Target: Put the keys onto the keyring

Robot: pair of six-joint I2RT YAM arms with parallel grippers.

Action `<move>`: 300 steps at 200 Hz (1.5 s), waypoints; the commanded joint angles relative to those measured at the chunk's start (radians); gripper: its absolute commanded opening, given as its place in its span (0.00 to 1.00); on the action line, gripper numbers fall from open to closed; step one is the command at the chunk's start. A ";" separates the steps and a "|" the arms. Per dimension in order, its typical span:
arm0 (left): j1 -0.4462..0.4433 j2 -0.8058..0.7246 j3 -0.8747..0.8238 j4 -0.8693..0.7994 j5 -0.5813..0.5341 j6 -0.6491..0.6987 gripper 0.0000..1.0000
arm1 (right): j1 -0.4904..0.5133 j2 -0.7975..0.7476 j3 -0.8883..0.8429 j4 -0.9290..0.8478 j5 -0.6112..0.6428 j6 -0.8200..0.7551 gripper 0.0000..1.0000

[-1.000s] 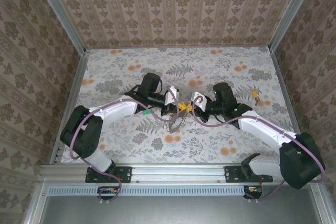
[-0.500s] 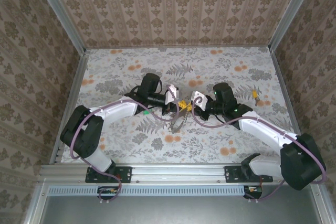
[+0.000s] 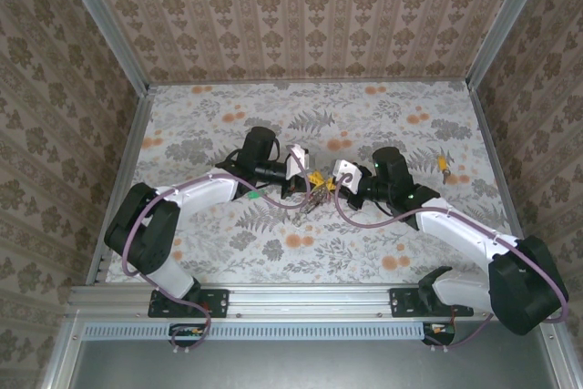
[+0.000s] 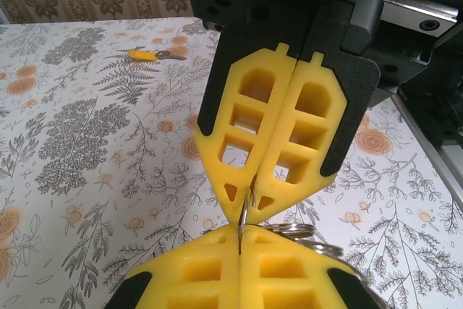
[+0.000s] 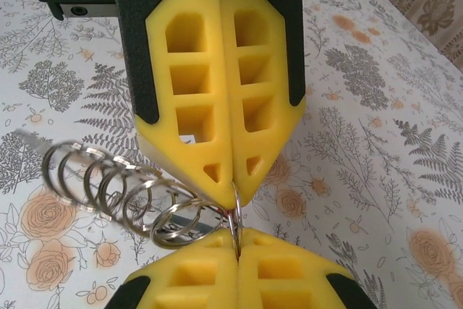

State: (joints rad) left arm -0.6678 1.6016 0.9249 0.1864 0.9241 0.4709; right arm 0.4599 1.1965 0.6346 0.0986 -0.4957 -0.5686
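A: What sort of place is this?
B: Robot test cell, lab rig. Not a lived-in room.
A: The wallpaper (image 3: pixel 301 15) says home.
B: It's a skin on flat panels, framed by aluminium posts (image 3: pixel 102 20). The floral sheet over the desk (image 3: pixel 383 125) is the same trick.
A: Other tells?
B: The left arm (image 3: pixel 209 190) and right arm (image 3: pixel 455 225) are bolted to a metal rail (image 3: pixel 310 301) at the near edge. A purple cable (image 3: pixel 364 218) loops loose. The left gripper (image 4: pixel 239 240) and right gripper (image 4: pixel 251 208) have yellow lattice jaws that look custom-made.
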 commanded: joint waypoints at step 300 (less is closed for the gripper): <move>-0.011 0.001 0.040 -0.012 -0.096 -0.089 0.00 | -0.010 -0.208 -0.079 0.049 0.146 0.233 0.27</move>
State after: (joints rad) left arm -0.6811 1.6577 0.9966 0.0856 0.8787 0.4808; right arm 0.4477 1.0782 0.6056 0.0940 -0.4454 -0.4484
